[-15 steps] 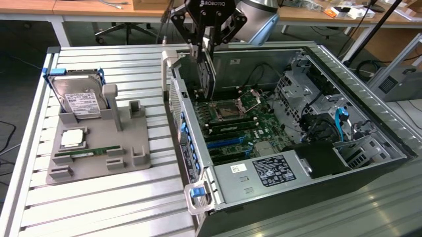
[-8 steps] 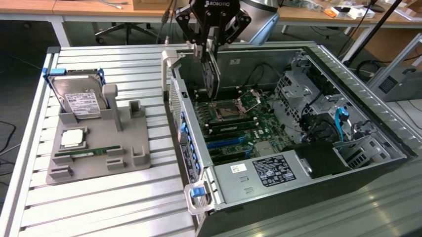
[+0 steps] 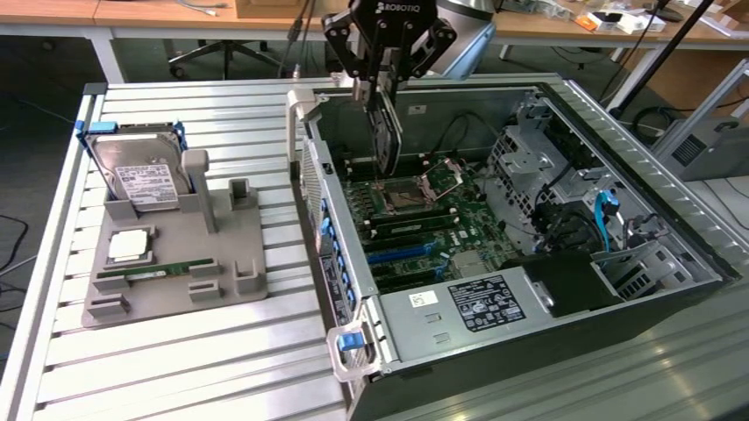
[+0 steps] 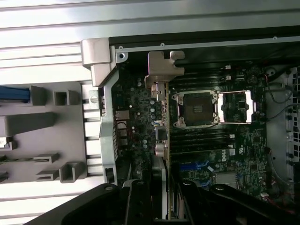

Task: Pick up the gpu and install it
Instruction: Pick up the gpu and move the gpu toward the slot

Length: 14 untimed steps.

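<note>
The gpu (image 3: 387, 133) hangs edge-down from my gripper (image 3: 381, 95), which is shut on its upper edge. It is a thin dark card held upright over the rear part of the open computer case (image 3: 550, 307), above the motherboard (image 3: 427, 224) and apart from it. In the wrist view the gpu (image 4: 162, 126) appears edge-on, with its silver end bracket (image 4: 164, 68) at the far end, close to the case's rear wall. My gripper (image 4: 166, 192) clamps the card from both sides, and the black fingers (image 4: 138, 201) frame it.
A grey holder (image 3: 175, 254) on the slatted metal table (image 3: 188, 360) carries a hard drive in a blue frame (image 3: 135, 171), a processor (image 3: 129, 247) and a green RAM stick (image 3: 158, 272). The CPU socket (image 3: 404, 195) stands open. Drive cages and cables fill the case's side at the exterior view's right.
</note>
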Each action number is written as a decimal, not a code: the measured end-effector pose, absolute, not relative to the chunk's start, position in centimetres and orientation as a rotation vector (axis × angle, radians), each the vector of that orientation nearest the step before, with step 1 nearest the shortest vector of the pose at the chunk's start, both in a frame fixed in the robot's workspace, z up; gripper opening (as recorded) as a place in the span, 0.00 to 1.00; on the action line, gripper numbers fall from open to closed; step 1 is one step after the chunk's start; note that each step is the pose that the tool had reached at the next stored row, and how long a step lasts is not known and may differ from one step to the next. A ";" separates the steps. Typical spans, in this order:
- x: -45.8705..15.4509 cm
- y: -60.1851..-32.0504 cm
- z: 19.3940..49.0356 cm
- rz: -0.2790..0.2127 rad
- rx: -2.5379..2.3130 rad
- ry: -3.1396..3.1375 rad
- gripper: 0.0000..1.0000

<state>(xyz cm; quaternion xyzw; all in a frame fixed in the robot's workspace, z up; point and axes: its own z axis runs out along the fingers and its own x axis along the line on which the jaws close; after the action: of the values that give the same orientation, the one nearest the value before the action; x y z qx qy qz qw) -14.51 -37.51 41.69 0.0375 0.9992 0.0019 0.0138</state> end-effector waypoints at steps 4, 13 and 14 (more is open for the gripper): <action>-13.9 -37.5 41.7 0.004 0.117 3.112 0.27; -12.9 -37.5 41.6 0.002 0.117 3.112 0.27; -12.8 -37.5 41.6 0.002 0.117 3.112 0.27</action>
<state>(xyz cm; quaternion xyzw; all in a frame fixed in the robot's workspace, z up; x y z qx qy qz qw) -12.82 -37.51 41.63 0.0375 0.9992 0.0006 0.0138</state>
